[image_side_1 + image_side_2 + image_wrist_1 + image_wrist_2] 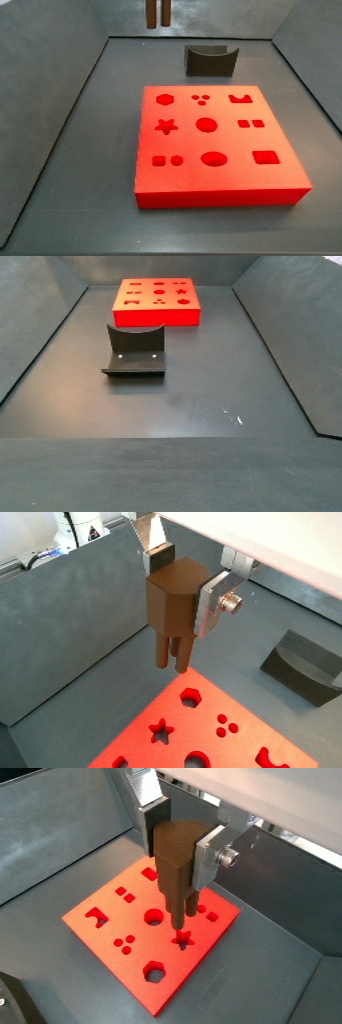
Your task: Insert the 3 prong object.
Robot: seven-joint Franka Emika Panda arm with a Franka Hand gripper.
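Note:
My gripper (185, 587) is shut on the brown 3 prong object (171, 607), its silver fingers (214, 604) clamping the block's two sides. The prongs (170, 652) point down. It shows in both wrist views; the object (178, 858) hangs above the red board (127, 918) without touching it. In a side view only the prong tips (158, 12) show at the top edge, high above the floor behind the red board (214, 170). The board's group of three small round holes (201, 98) lies near its far edge; it also shows in a wrist view (225, 724).
The dark fixture (210, 60) stands on the floor behind the board, and it shows in front of the board (158, 318) in a side view (134, 351). Grey sloping walls (54, 110) enclose the floor. The board carries several other shaped holes, among them a star (166, 126).

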